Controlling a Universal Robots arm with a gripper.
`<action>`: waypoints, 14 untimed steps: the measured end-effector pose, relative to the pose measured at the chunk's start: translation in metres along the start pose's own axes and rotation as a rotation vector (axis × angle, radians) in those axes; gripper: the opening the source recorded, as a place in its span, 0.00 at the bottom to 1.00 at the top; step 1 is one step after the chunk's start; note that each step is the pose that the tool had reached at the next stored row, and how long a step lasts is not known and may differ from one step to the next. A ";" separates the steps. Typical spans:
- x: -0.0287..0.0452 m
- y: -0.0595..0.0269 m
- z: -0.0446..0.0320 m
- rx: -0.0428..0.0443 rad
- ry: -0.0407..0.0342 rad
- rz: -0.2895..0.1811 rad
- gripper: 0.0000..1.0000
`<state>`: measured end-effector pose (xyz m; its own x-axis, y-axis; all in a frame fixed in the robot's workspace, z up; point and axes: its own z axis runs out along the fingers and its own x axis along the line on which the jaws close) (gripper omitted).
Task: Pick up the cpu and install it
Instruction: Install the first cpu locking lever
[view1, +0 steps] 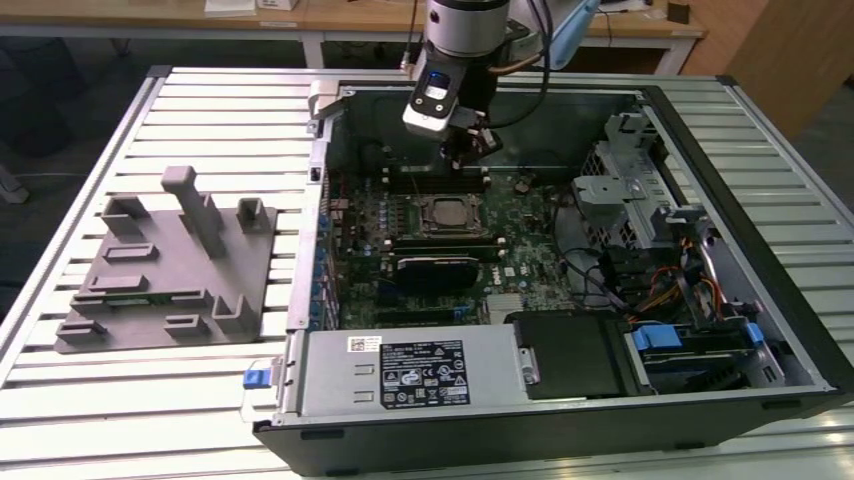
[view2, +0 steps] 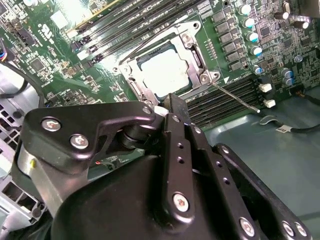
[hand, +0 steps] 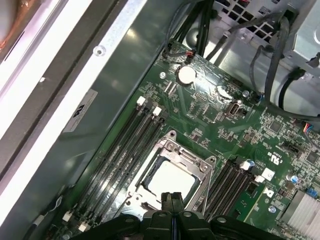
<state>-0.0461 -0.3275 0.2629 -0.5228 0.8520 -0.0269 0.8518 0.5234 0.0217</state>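
Grey plastic tray (view1: 167, 270) at 9 o'clock on the slatted table (view1: 94, 420), close beside open computer case (view1: 801, 330). Cpu (hand: 171, 178) seated flat in socket (view1: 447, 213) on motherboard (hand: 210, 112), framed by metal bracket. Gripper (view1: 458, 160) at 12 o'clock above socket, fingers (hand: 172, 200) pressed together, holding nothing. Clear air above chip.

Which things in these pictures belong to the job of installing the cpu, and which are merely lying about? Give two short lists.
Part of the job:
- cpu, lying in the socket
- socket on the motherboard
- gripper, fingers together just above the cpu, holding nothing

Just lying about:
- grey plastic tray with upright posts, on the table beside the computer case
- memory slots
- cables
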 end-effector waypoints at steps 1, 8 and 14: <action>0.0000 0.0000 0.0000 -0.0001 0.0001 -0.004 0.11; 0.0000 0.0000 0.0000 -0.0010 0.0008 -0.035 0.11; 0.0000 0.0000 0.0000 -0.0017 0.0014 -0.064 0.11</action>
<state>-0.0461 -0.3275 0.2629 -0.5765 0.8166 -0.0269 0.8164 0.5771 0.0217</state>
